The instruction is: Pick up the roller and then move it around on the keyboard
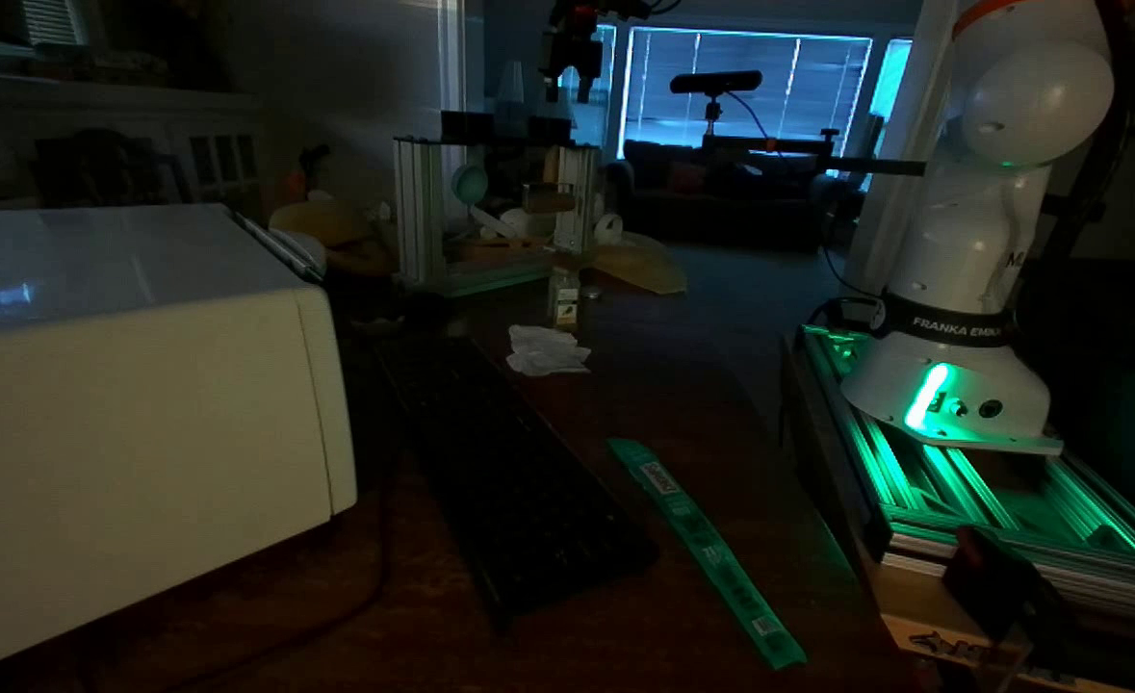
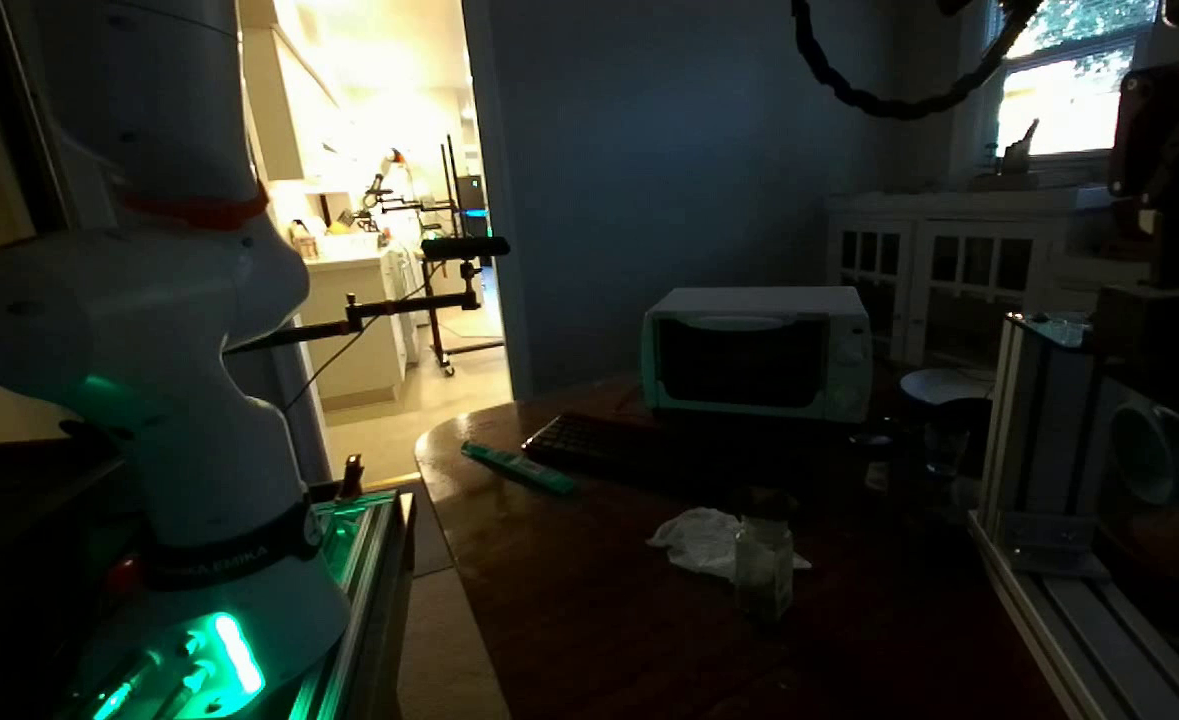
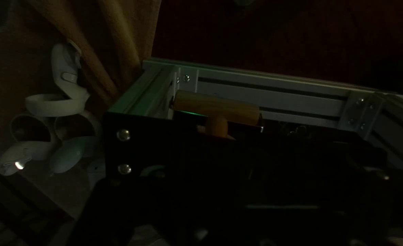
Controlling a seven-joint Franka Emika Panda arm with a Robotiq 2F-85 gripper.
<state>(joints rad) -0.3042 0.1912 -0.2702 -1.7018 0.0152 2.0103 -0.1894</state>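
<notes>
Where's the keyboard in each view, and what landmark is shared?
In an exterior view: keyboard lower middle, metal frame above it.
In an exterior view: keyboard just below centre, metal frame at right.
Wrist view: keyboard not visible, metal frame across the middle.
Shared landmark: metal frame.

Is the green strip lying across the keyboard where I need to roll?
No, in an exterior view the green strip lies beside the keyboard, with tabletop showing between them.

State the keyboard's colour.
The keyboard looks black in this dim light; it shows best in an exterior view.
</notes>
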